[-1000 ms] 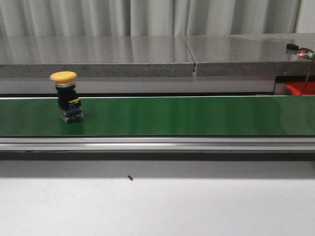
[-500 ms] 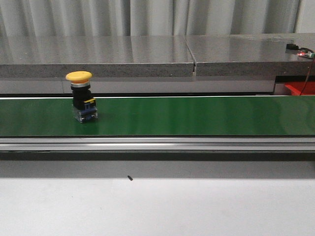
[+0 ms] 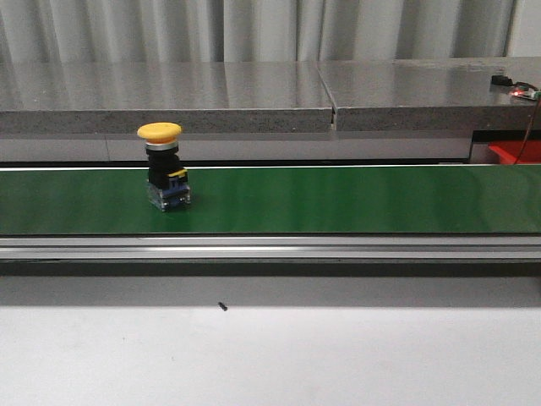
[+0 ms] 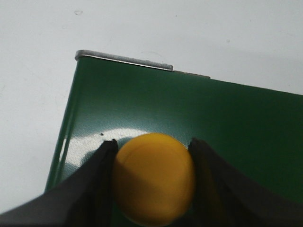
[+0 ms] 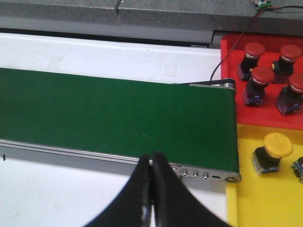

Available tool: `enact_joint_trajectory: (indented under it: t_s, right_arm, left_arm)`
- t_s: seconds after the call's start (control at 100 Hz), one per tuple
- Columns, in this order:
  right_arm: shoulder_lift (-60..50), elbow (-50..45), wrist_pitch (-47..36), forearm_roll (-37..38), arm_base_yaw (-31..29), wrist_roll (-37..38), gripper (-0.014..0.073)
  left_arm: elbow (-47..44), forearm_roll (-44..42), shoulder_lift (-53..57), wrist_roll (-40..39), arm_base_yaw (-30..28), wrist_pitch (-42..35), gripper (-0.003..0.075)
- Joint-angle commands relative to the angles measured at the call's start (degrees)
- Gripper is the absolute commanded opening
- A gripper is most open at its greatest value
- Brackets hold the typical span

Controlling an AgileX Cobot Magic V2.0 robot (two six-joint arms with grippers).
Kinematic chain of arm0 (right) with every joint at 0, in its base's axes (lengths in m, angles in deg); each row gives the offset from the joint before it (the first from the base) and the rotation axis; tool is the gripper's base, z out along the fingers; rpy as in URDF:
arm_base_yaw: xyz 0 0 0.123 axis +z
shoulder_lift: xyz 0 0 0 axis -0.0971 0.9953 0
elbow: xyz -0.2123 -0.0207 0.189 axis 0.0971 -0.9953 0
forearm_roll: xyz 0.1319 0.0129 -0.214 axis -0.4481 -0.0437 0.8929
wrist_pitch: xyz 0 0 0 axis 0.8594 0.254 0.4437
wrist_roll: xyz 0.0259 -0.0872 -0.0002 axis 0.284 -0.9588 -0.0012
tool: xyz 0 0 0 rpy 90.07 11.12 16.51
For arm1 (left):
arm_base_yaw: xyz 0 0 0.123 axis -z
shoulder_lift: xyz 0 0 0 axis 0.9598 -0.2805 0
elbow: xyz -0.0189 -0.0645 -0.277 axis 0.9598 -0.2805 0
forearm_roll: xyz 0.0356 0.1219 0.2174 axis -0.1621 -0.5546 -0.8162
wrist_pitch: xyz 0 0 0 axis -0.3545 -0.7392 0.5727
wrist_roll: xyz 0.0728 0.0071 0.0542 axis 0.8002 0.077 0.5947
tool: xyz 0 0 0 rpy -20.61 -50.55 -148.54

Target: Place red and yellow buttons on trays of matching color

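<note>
— Grey corrugated sheeting closed off the back of the cell, with a speckled stone ledge [image 3: 254, 93] below it and the green conveyor belt [image 3: 338, 199] running left to right across the front view. What stood on the belt?

— One yellow button [image 3: 165, 173], upright, toward the belt's left part: a yellow mushroom cap on a black body with a clear block at its foot. Neither arm showed in the front view.

— And at the left wrist?

— The same yellow cap [image 4: 154, 184] sat between the two dark fingers [image 4: 97, 184] of the left gripper [image 4: 152, 182], seen from above over the belt's end. The fingers stood apart on either side of the cap; I could not tell whether they touched it or merely framed it.

— The right side?

— The right gripper [image 5: 151, 189] had its fingertips pressed together with nothing between them, hanging over the near rail of the belt. Past the belt's end lay the red tray [image 5: 227, 71], carrying several red buttons [image 5: 253, 52] standing upright, and beside it the yellow tray [image 5: 255, 198], with another yellow button [image 5: 272, 151] on it.
</note>
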Motion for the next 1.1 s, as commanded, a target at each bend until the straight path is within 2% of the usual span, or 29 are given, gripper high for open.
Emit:
enact_joint_trajectory:
  t_s: [0.0,0.17,0.22,0.26,0.47,0.59,0.71,0.87,1.09]
  right_arm:
    - [0.05,1.36,-3.36,-1.03,0.19,-0.33,-0.0068]
    - [0.05,1.36,-3.36,-1.03,0.19,-0.33,-0.0068]
    - [0.05,1.36,-3.36,-1.03,0.19,-0.33,-0.0068]
    - [0.05,1.36,-3.36,-1.03,0.19,-0.33,-0.0068]
    - [0.05,1.36,-3.36,-1.03,0.19,-0.33,-0.0068]
    - [0.05,1.36,-3.36,-1.03,0.19,-0.33,-0.0068]
    - [0.05,1.36,-3.36,-1.03,0.19,-0.33,-0.0068]
    - [0.05,1.36,-3.36,-1.03,0.19,-0.33,-0.0068]
    - [0.05,1.36,-3.36,-1.03,0.19,-0.33,-0.0068]
  left_arm:
    - [1.73,1.44,1.86,0.43,0.23,-2.13,0.0202]
    - [1.71,3.02,2.87,0.54,0.23,-2.01,0.0603]
    - [1.71,3.52,3.35,0.54,0.23,-2.01,0.0676]
    - [1.71,3.93,3.95,0.54,0.23,-2.01,0.0703]
    - [1.76,4.72,9.23,0.83,0.23,-1.89,0.0670]
    - [1.76,8.13,14.21,4.54,0.85,-1.17,0.0670]
    - [1.76,10.26,20.01,8.55,4.42,-1.16,0.0670]
    - [0.14,10.12,28.14,9.48,10.15,-1.40,0.0669]
    - [-7.92,9.50,39.97,9.57,15.05,-3.38,0.0669]
